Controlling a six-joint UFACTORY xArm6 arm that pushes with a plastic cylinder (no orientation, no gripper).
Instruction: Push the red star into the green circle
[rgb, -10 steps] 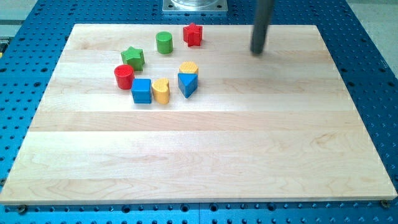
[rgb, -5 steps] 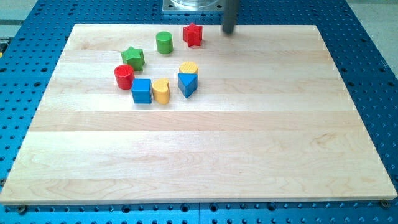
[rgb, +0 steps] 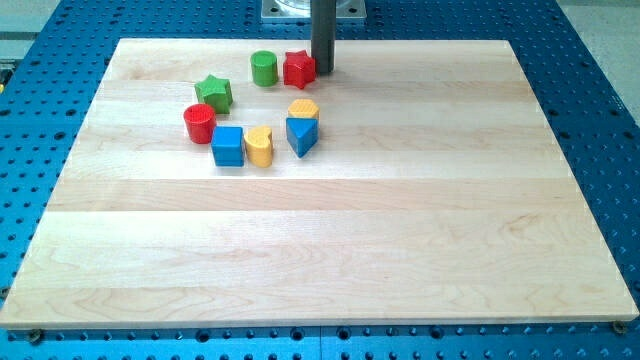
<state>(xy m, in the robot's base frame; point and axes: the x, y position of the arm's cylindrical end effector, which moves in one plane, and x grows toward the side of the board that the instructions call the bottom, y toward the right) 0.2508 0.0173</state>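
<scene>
My tip (rgb: 323, 70) (a plain rod end, no jaws to part or clamp) touches the red star (rgb: 298, 69) on the star's view-right side. Just beyond the star, to the view's left, stands the green circle (rgb: 264, 68). Both rest on the pale wooden desk (rgb: 400, 220), which lies on a blue perforated base (rgb: 600, 120).

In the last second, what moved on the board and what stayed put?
My tip swept from the view's right toward the left and now sits against the red star's right side. The red star has slid left and slightly down, nearly closing the gap to the green circle, though contact is unclear. The other blocks have not moved.
</scene>
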